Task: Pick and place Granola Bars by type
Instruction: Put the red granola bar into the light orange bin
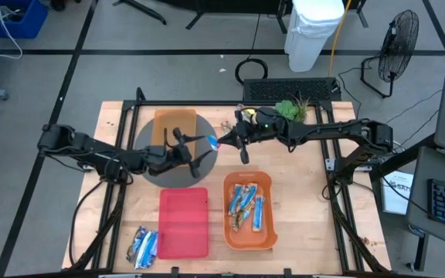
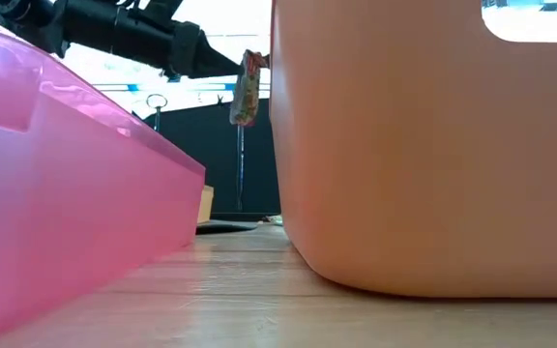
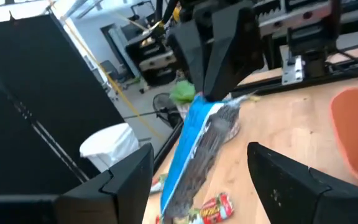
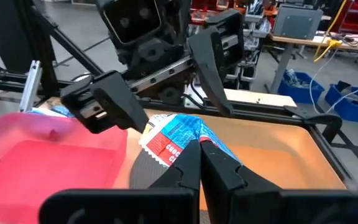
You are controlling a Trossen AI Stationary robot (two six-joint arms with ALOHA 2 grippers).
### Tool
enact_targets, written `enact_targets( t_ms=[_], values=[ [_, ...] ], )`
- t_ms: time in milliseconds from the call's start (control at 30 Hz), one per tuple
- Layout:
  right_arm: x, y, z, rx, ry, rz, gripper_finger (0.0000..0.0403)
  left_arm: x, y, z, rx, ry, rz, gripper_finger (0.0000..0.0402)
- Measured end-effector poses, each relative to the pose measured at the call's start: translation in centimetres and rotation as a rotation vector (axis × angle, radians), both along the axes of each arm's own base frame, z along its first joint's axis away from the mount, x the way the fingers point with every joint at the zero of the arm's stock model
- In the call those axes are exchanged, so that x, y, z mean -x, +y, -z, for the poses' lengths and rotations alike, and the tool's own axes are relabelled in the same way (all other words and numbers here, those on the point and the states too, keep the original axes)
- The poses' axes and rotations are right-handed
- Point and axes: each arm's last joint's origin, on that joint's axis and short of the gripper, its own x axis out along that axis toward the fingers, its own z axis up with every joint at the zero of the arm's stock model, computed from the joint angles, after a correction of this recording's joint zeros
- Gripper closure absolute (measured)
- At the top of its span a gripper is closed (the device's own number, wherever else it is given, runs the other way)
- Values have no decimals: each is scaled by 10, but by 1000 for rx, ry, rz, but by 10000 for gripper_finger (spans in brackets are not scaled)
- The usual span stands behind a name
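- High view: a blue granola bar (image 1: 211,141) is held above the middle of the table, pinched by the right gripper (image 1: 221,142); the left gripper (image 1: 205,144) is spread around it. More blue bars (image 1: 247,207) are seen in the orange tray (image 1: 266,239) near right. Silvery-blue bars (image 1: 144,246) lie near left, just beside the red tray (image 1: 184,222). A second orange tray (image 1: 173,123) lies farther back.
- Low view: a bar (image 2: 248,89) is seen hanging between the pink tray wall (image 2: 66,193) and the orange wall (image 2: 424,155).
- Left wrist view: the blue bar (image 3: 194,155) is clamped by the right gripper (image 3: 219,96) between spread fingers (image 3: 291,183).
- Right wrist view: fingers (image 4: 225,168) are pressed together on the bar (image 4: 179,140).
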Motion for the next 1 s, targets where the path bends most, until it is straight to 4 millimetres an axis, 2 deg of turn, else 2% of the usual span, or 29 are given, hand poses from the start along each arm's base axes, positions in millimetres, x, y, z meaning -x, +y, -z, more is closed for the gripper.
enact_targets(
  t_ms=[200, 400, 1000],
  values=[
    [0, 0, 0, -1, 3, -2, 403, -13, -7, -7, -32, 3, 46, 144],
    [0, 0, 0, 0, -2, -1, 403, -25, -8, -3, -38, 26, 33, 144],
    [0, 0, 1, -8, 11, -1, 403, -24, -7, -8, -109, 14, -79, 144]
  ],
)
